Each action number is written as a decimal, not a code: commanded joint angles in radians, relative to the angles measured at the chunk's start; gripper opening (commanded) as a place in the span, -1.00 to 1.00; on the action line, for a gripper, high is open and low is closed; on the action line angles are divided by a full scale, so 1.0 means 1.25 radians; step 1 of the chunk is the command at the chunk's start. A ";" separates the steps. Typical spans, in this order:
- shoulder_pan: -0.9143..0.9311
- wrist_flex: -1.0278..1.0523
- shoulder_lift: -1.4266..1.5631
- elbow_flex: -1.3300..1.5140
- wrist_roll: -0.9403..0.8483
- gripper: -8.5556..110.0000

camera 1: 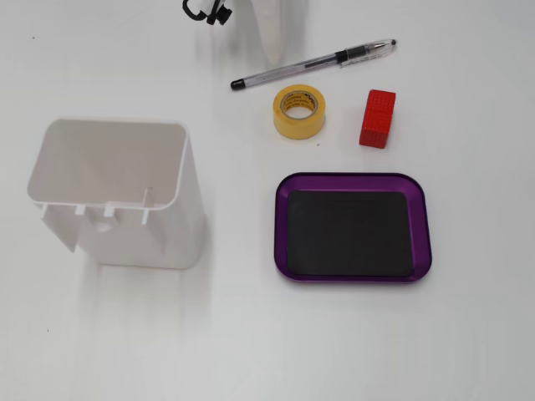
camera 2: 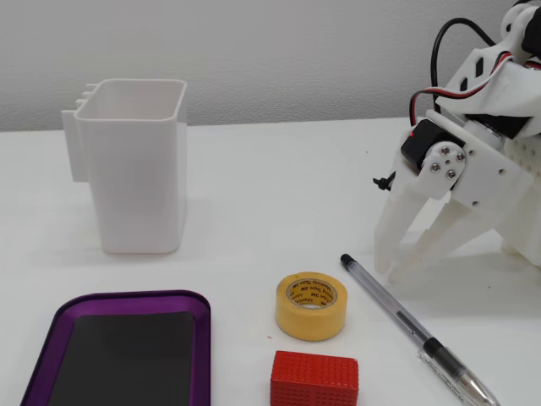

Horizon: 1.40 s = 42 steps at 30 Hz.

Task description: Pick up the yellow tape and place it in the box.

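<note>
Nearest us in the low fixed view sits the block [camera 2: 314, 379], and beside it on the left the box [camera 2: 51, 326], empty, its black bottom bare and ready to receive. Just behind the block lies the tape [camera 2: 311, 305], flat on the surface with its hole facing up, so we judge that one jaw could drop into the core and the other outside the wall. The pen [camera 2: 414, 329] runs diagonally from near the tape toward the lower right, close enough that a careless descent might nudge it. Farther back our gripper [camera 2: 396, 269] hangs with its tips at or just above the surface beyond the pen, jaws nearly closed and holding nothing, well short of the tape. On the far left stands the container [camera 2: 135, 165], upright and out of the way. From above, the tape [camera 1: 299, 110] lies between pen [camera 1: 313, 63] and box [camera 1: 353, 182], near the box's top edge, with the block [camera 1: 377, 118] at its right and the container [camera 1: 113, 188] well apart at left. We judge the pick not yet begun.
</note>
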 commanded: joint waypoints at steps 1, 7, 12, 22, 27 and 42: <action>-0.001 -0.010 0.087 0.004 -0.006 -0.86; -0.001 -0.010 0.087 0.004 -0.005 -0.86; -0.001 -0.010 0.087 0.004 -0.006 -0.86; -0.001 -0.010 0.087 0.004 -0.006 -0.86; -0.001 -0.010 0.087 0.004 -0.006 -0.86; 0.010 -0.010 0.080 -0.015 -0.009 -0.86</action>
